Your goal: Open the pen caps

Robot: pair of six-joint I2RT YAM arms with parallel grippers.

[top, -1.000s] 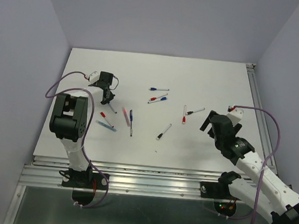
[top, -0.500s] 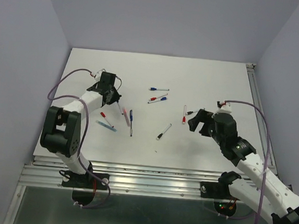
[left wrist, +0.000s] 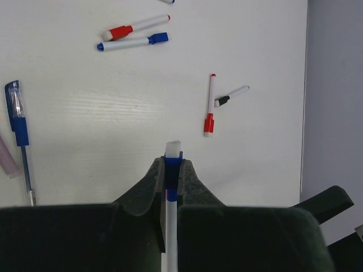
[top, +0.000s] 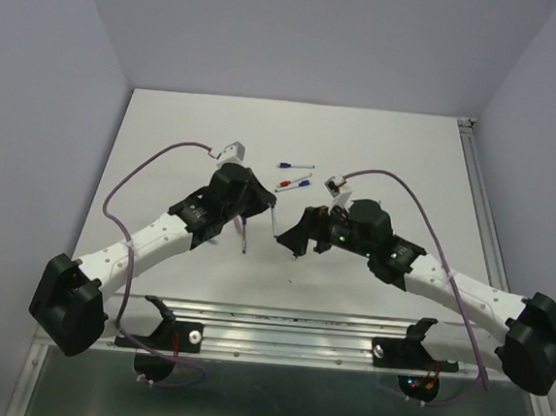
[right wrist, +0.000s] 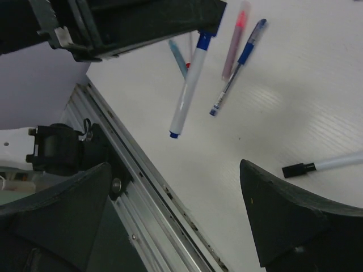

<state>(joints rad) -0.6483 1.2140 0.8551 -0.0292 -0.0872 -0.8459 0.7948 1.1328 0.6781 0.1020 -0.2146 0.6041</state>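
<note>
Capped pens (left wrist: 119,32) dot white table (top: 410,151) between lavender walls (top: 303,35).

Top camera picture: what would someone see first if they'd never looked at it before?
Two claws nearly meeting above the middle of the white table. The left claw is pinched shut on a slim white pen with blue ends, lifted off the table, and the right claw gapes wide open beside it. More loose pens lie scattered farther back.
</note>
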